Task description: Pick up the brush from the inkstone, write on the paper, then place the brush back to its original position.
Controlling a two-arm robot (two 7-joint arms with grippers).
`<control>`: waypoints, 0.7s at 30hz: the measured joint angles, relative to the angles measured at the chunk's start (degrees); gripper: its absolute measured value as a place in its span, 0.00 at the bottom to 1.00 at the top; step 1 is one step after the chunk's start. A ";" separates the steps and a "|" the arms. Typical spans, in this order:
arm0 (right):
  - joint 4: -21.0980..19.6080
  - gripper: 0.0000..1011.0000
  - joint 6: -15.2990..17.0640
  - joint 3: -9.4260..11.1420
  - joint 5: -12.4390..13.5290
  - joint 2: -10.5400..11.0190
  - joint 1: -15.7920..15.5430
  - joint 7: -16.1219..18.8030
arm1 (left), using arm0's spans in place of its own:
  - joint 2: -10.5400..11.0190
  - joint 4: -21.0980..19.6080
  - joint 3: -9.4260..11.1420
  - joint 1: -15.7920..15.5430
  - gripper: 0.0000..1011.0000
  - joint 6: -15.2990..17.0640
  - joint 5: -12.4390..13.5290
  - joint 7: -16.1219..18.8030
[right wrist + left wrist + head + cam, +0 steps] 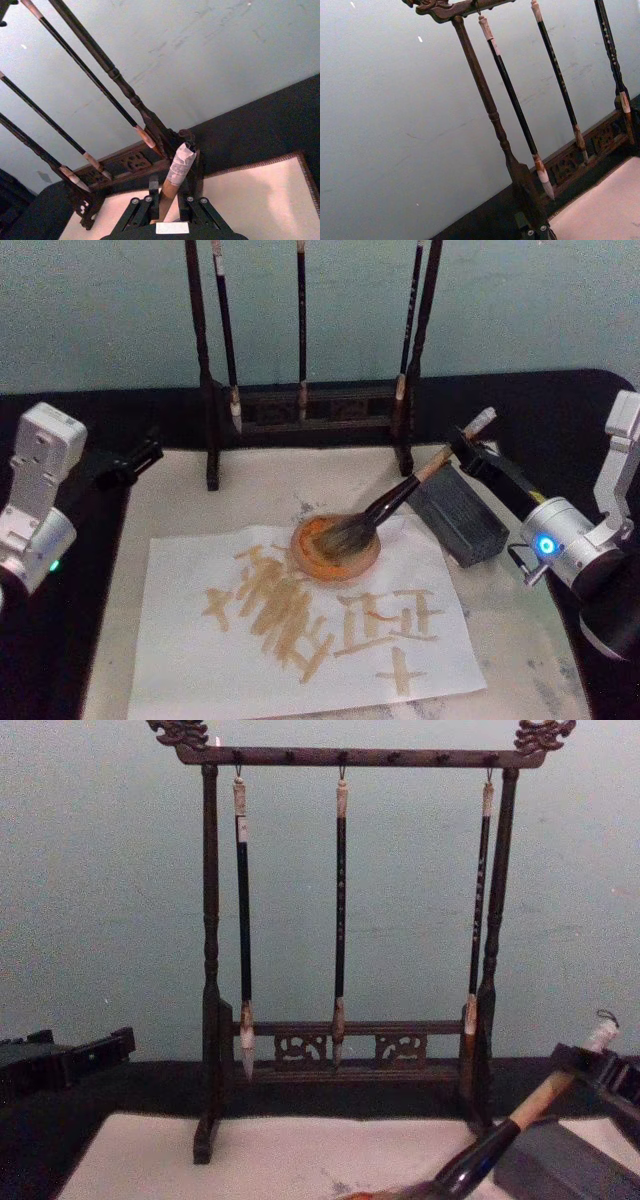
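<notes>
Brush point(400, 502), thick and tan-handled, dips its bristles in the orange dish point(336, 547) at frame centre, clenched by the right gripper point(466, 440). Lifting too fast could drip on the white paper point(200, 660).

Wooden brush rack point(350, 920) – three slim brushes point(340, 910) hanging; orange dish point(336, 548) below.

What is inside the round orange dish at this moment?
The brush bristles rest in the dish, its handle slanting up to the right gripper, which is shut on it. The bristles cover only part of the dish's bottom, so any ink under them cannot be seen. The dish sits on the paper.
</notes>
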 joint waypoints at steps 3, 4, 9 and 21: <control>-0.03 0.20 0.13 0.25 0.00 -0.12 -0.31 -0.43 | 0.00 0.00 0.00 0.00 0.99 0.00 0.00 0.00; -0.06 0.20 0.15 0.29 0.01 -0.12 -0.38 -0.47 | 0.00 0.00 0.00 0.00 0.99 0.00 0.00 0.00; -0.33 0.20 0.19 0.43 0.01 -0.12 -0.74 -0.82 | 0.00 0.00 0.00 0.00 0.99 0.00 0.00 0.00; -0.30 0.20 0.51 0.85 -0.15 -0.55 -1.25 -2.09 | 0.00 0.00 0.00 0.00 0.99 0.00 0.00 0.00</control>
